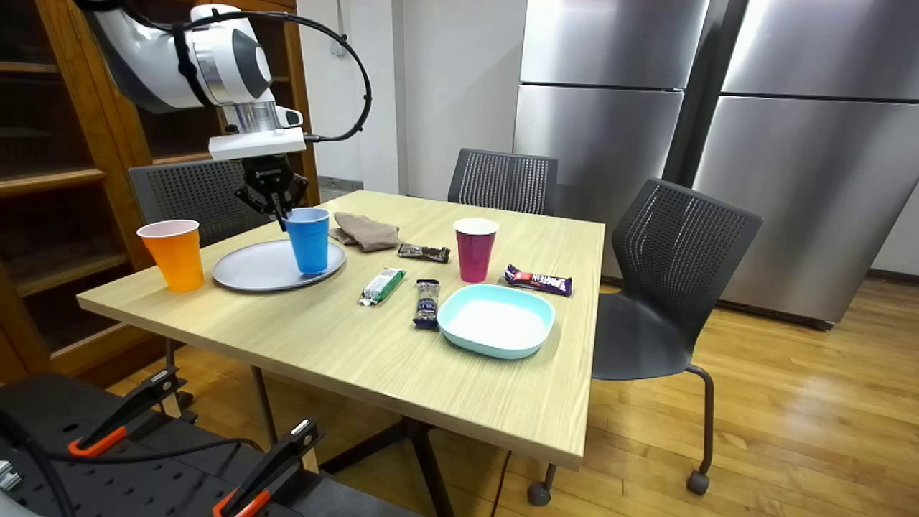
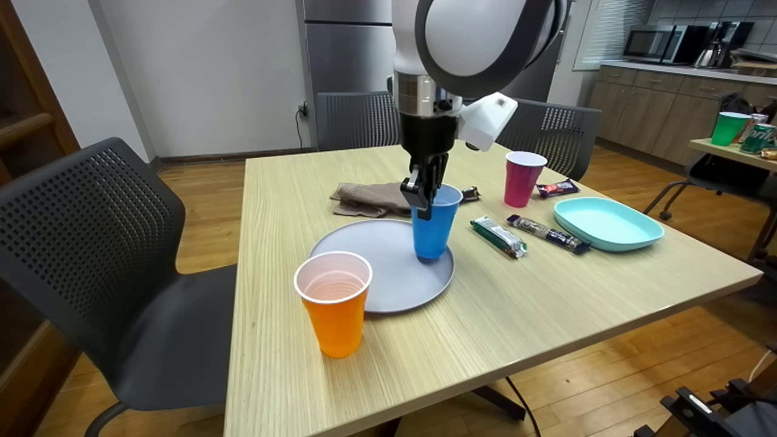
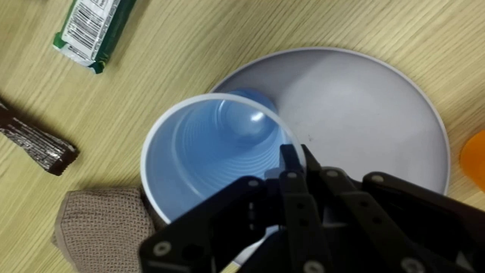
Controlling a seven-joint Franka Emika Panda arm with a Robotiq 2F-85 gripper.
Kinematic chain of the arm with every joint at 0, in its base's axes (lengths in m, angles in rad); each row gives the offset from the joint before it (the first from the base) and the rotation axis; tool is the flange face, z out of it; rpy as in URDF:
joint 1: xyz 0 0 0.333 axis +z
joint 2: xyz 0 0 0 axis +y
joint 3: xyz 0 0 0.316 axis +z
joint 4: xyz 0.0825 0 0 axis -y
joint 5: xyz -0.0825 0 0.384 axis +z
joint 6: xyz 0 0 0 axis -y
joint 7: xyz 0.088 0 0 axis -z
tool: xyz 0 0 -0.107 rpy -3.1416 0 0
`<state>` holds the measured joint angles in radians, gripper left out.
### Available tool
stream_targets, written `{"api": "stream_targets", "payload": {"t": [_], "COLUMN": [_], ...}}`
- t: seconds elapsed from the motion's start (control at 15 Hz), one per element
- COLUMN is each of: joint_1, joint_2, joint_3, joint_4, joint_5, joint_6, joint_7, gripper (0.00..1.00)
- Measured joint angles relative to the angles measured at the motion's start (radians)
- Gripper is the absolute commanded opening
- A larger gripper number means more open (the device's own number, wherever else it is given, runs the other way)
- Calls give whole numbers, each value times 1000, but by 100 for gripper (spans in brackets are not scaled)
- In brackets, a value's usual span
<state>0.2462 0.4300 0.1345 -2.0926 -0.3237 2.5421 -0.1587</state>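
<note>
1. The fingers were pinching the wall of the blue plastic cup at its rim, one tip inside and one outside.
2. The cup stood roughly upright over the gray plate, toward the plate's edge; its base touched the plate.
3. It looked light and thin-walled, so I judged that it would flex under pressure. Smooth plastic might also slip or swivel in so narrow a pinch. It seemed hardly fragile, though a hard squeeze could crease it.
4. The rim seemed a sound place to take hold, as its lip would stiffen the wall. A grip around the body would need widely spread fingers and could dent it.
5. Only the wrist view looked down to the cup's inner bottom, where a bright glint showed; both exterior views gave its outer height.
6. The wrist view also brought out the weave of the brown cloth, but caught just a sliver of the orange plastic cup.
7. In an exterior view the brown snack bar lay fully visible on the surface; the wrist view caught only one end.
</note>
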Motion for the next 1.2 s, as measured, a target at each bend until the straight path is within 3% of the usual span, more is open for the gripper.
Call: {"api": "stream_targets", "payload": {"t": [0.27,0.33,0.47,1.0,1.2], "joint_1": [0,0,0,0,0], "joint_2": [29,32,36,26,2], "joint_3": [10,12,13,13,13], "joint_4": [16,18,20,21,21], "joint_5": [0,0,0,-1,-1], "joint_6": [0,0,0,2,3], "joint_7": [-38,-47,-60,-72,-72], "gripper": [1,29,36,95,100]}}
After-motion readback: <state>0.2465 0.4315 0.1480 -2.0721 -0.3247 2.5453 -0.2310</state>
